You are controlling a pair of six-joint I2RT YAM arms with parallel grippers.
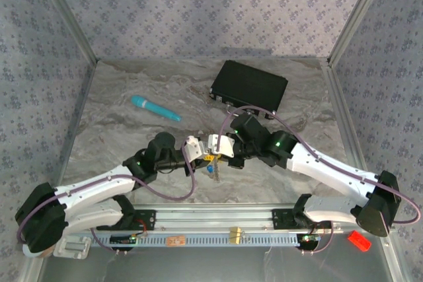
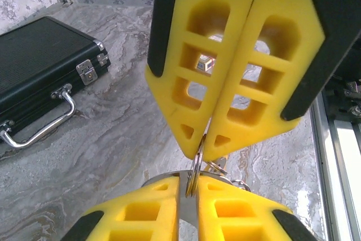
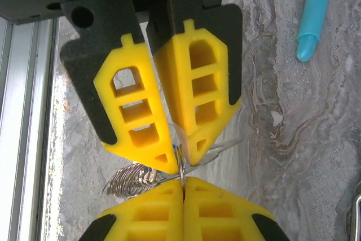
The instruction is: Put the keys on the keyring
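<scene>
Left wrist view: left fingers [image 2: 148,207] are closing on the keyring and right fingers [image 2: 225,111] pinch it over the bench. Threading seems underway; next, its coil must be parted.

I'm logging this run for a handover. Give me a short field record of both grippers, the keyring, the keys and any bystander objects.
left gripper: closing on the thin silvery metal keyring
right gripper: shut on the same keyring, tip to tip with the left gripper
keys: blue-headed and yellow-headed, dangling beneath the two grippers
black hard case: closed, beyond the grippers
teal pen: lying left of the case
</scene>
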